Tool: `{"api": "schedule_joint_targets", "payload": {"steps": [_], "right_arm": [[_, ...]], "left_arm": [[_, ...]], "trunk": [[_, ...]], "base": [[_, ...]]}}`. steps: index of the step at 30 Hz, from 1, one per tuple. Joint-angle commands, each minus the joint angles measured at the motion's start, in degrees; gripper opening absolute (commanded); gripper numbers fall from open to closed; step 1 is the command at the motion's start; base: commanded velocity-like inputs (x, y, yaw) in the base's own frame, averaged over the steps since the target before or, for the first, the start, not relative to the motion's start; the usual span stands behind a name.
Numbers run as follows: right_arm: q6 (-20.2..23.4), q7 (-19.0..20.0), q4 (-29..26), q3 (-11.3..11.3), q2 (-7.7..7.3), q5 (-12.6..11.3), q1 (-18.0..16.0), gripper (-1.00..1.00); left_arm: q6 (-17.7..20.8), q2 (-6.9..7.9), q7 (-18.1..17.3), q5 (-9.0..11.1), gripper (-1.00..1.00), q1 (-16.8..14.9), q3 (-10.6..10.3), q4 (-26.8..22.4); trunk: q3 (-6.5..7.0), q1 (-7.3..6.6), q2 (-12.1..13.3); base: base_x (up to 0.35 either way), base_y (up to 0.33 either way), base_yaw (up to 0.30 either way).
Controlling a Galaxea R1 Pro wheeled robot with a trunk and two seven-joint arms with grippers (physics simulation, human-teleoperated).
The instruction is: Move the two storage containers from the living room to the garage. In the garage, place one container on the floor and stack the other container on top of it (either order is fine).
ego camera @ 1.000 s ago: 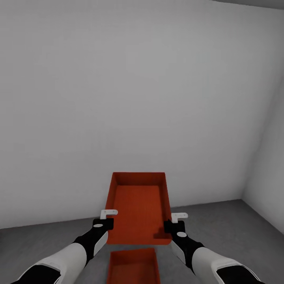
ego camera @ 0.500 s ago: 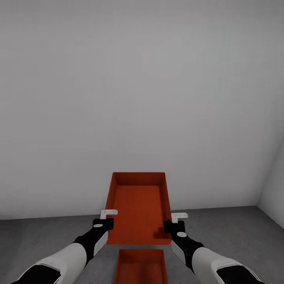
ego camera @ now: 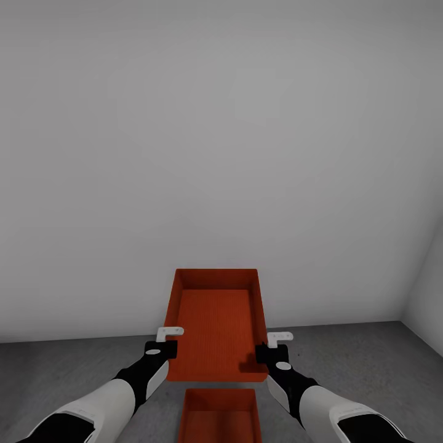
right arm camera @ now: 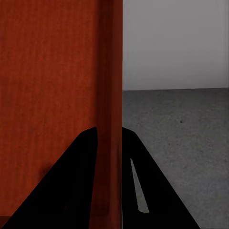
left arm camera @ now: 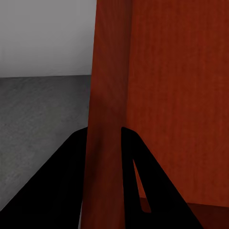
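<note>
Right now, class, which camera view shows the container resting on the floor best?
The head view: the lower container sits on the grey floor below the held container. Both wrist views show the held container's walls and floor instead.

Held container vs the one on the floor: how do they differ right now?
The held container is up in the air, gripped on its side walls by the left gripper and right gripper; the lower container rests on the floor, ungripped. The held one shows whole; the lower one is cut off by the picture's edge. Both are orange-red and lidless.
</note>
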Motion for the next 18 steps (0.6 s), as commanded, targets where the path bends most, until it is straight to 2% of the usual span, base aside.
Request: {"api": "schedule_joint_targets", "payload": {"steps": [1, 10, 18], "right_arm": [[-0.30, -3.69, 2.73, -0.20, -0.55, -0.92, -0.04, -1.00], [-0.30, -3.69, 2.71, -0.17, -0.55, -0.94, -0.04, -1.00], [-0.29, -3.69, 2.71, -0.14, -0.55, -0.93, -0.04, -1.00]], "left_arm": [[-1.02, 0.05, 2.15, -0.86, -1.00, -0.08, 0.62, -0.26], [-1.02, 0.05, 2.14, -0.86, -1.00, -0.08, 0.62, -0.26], [-1.02, 0.05, 2.16, -0.86, -1.00, -0.08, 0.62, -0.31]], "trunk": [[-0.07, 0.01, -0.06], [-0.08, 0.01, -0.06], [-0.66, 0.01, -0.06]], "base": [[0.000, 0.000, 0.000], [0.000, 0.000, 0.000], [0.000, 0.000, 0.000]]}}
